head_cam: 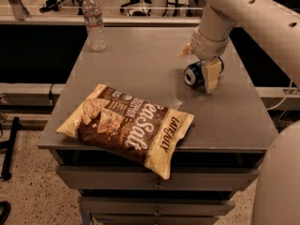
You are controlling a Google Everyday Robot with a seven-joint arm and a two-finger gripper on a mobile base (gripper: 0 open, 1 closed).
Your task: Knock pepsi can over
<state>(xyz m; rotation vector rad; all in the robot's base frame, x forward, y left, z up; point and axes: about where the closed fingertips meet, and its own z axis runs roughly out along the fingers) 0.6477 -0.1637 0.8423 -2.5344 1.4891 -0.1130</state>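
The pepsi can (193, 74), dark blue with a silver top, lies on its side on the right part of the grey table (140, 64), its top facing front-left. My gripper (198, 63) hangs over it, open. One beige finger (211, 76) stands against the can's right side. The other fingertip (185, 50) sticks out behind and left of the can, apart from it. The arm comes down from the upper right.
A clear plastic water bottle (95, 22) stands upright at the table's back left corner. A large brown and cream chip bag (129, 125) lies at the front, overhanging the front edge. Drawers sit under the table. The robot's body (281, 182) is at the right.
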